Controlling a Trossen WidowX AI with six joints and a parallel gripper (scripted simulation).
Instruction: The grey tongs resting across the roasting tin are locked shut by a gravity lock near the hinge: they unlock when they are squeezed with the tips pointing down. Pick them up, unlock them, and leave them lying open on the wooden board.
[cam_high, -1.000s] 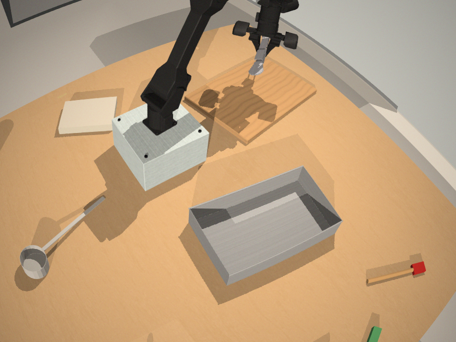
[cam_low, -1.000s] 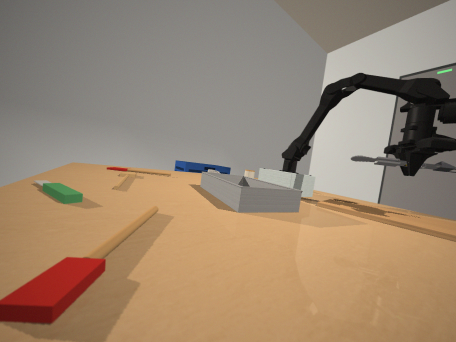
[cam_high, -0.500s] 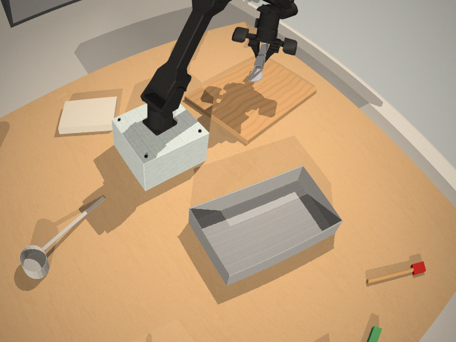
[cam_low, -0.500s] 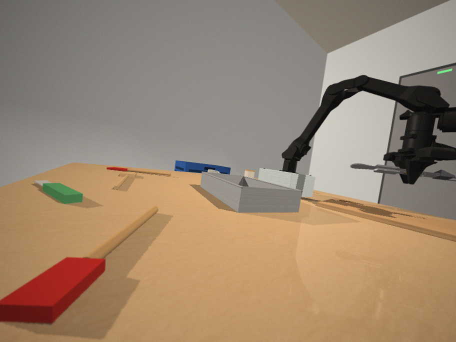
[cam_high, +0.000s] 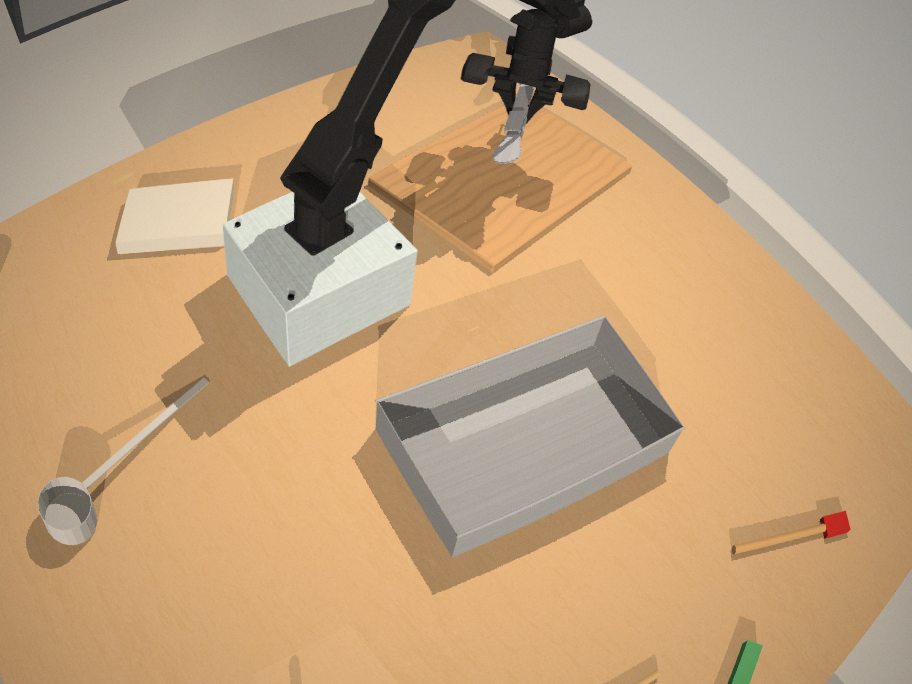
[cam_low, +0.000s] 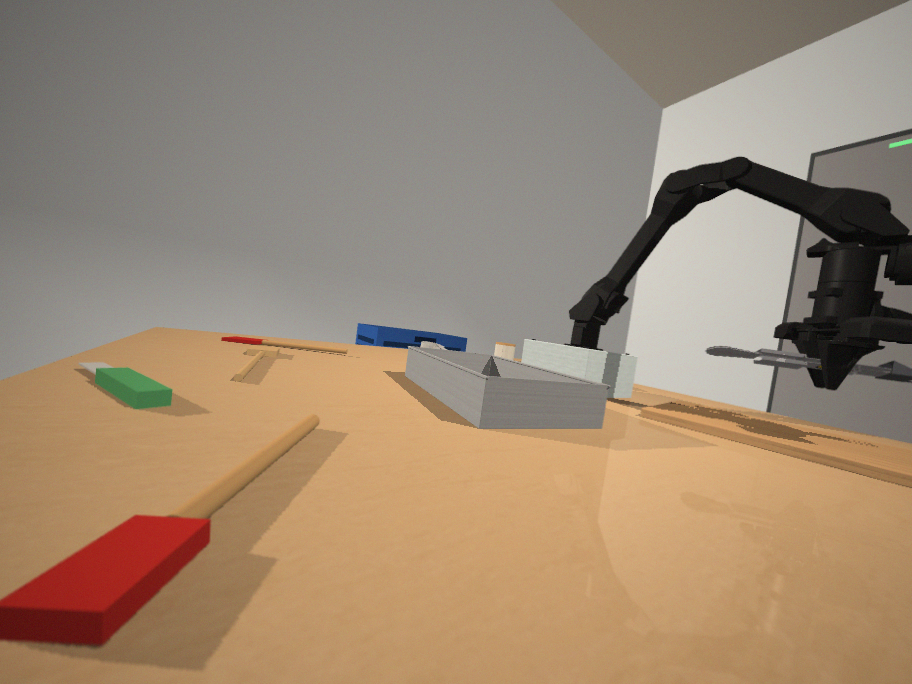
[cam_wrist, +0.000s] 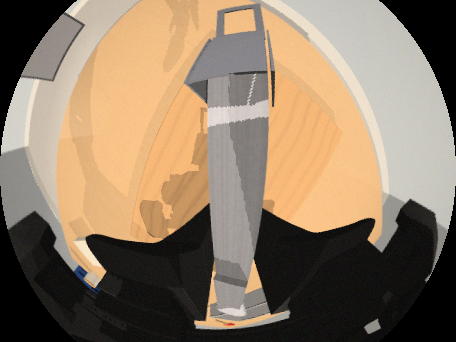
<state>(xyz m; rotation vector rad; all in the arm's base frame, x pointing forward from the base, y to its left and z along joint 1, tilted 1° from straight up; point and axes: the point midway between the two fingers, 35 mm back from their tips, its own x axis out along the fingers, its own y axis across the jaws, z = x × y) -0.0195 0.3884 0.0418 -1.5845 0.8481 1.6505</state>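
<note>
My gripper (cam_high: 524, 99) (cam_low: 834, 371) (cam_wrist: 230, 205) is shut on the grey tongs (cam_high: 510, 139) (cam_low: 766, 357) (cam_wrist: 236, 170). It grips them around the middle. The tongs hang in the air a little above the wooden board (cam_high: 581, 165) (cam_low: 869, 452), lying roughly level in the exterior view. In the wrist view the two arms show as one broad strip, with no gap to be seen near the fingers; I cannot tell whether they are unlocked. The grey roasting tin (cam_high: 559, 500) (cam_low: 515, 404) stands empty in the middle of the table.
The arm's white base block (cam_high: 346, 294) (cam_low: 581, 364) stands left of the board. A cream slab (cam_high: 176, 213), a metal ladle (cam_high: 66, 515), a red-headed stick (cam_high: 836, 524) (cam_low: 95, 574) and a green block (cam_high: 744, 658) (cam_low: 132, 386) lie around. The table's edge runs close behind the board.
</note>
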